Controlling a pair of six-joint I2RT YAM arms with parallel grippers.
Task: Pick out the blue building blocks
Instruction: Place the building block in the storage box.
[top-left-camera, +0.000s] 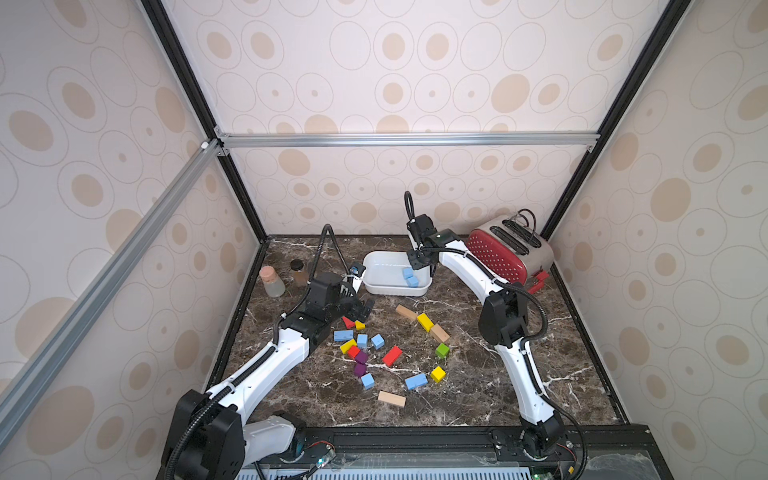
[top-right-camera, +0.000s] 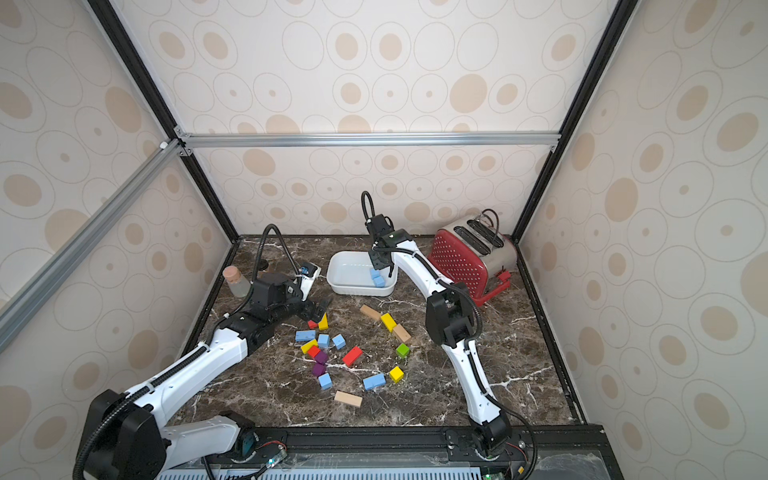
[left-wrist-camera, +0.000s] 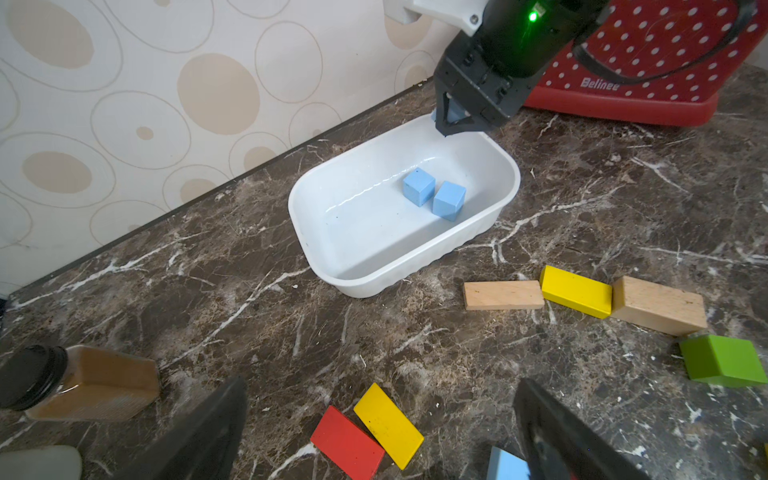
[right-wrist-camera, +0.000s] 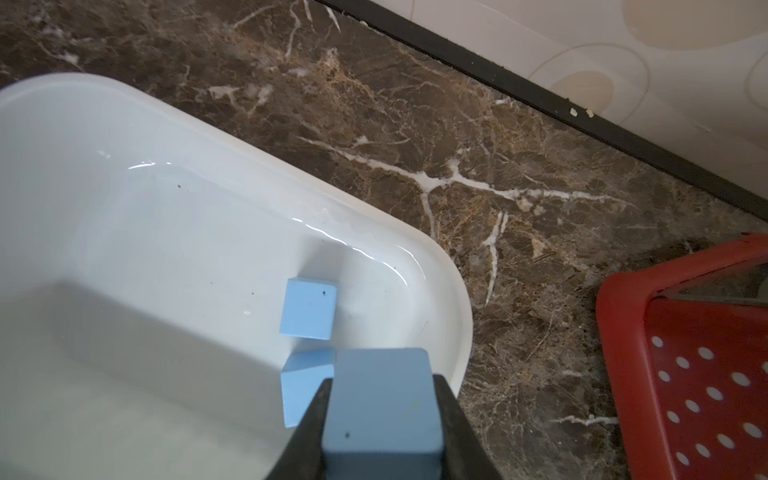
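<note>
Nearest you, five blue building blocks (top-left-camera: 416, 381) lie loose on the marble table (top-left-camera: 478, 395). Your left gripper (top-left-camera: 368, 306) hovers just behind them, jaws spread. Farther back, your right gripper (top-left-camera: 417, 262) pinches a blue cube (right-wrist-camera: 382, 399) above the white tray (top-left-camera: 395, 290), which holds two more.

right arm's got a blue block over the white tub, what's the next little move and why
Probably open the right end effector and let go. Its blue block hangs over the white tub, seemingly just inside the rim, beside the two blue cubes already lying in it, so it should drop in with them.
</note>
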